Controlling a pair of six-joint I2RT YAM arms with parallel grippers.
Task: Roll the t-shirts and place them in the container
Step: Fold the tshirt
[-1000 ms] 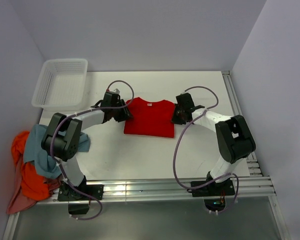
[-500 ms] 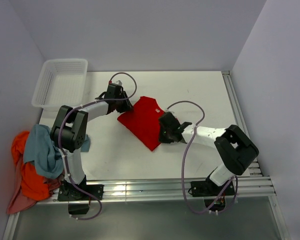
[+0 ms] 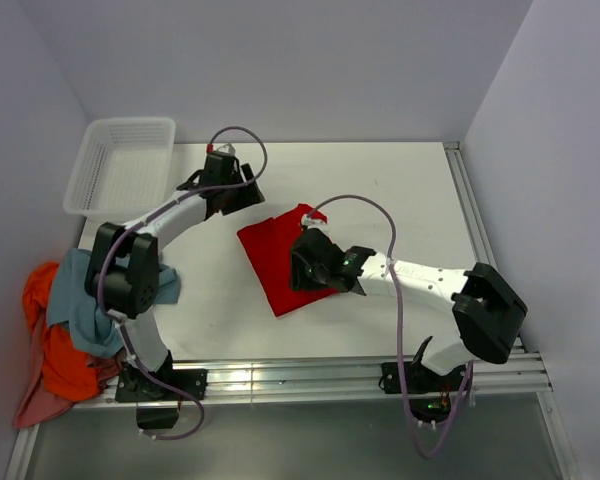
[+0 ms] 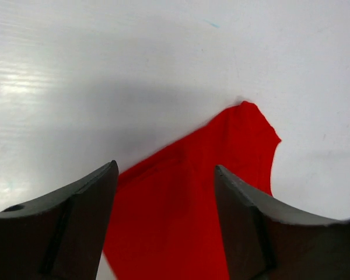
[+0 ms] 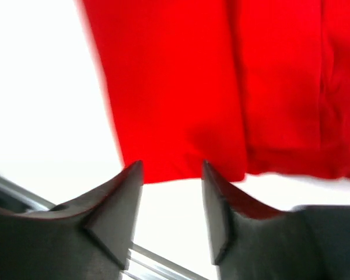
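The bright red t-shirt (image 3: 267,262) lies folded on the table, turned diagonally. My left gripper (image 3: 248,195) hovers open just beyond the shirt's far-left edge. In the left wrist view the red t-shirt (image 4: 186,204) shows flat below the gap of the left gripper (image 4: 166,175), with nothing held. My right gripper (image 3: 302,268) sits open over the shirt's right side. In the right wrist view the right gripper (image 5: 172,172) is empty, with the hem of the red t-shirt (image 5: 175,99) just past its tips. More t-shirts, grey-blue (image 3: 80,295), orange (image 3: 58,352) and pale pink (image 3: 32,405), are heaped at the left.
A white perforated basket (image 3: 120,165) stands at the far-left corner of the table. Aluminium rails (image 3: 310,375) run along the near edge, by the arm bases. Walls close in the left, back and right sides.
The red shirt has been swung from square to diagonal and pulled toward the front. Both grippers have opened and let go of it, and the left one has drawn back.
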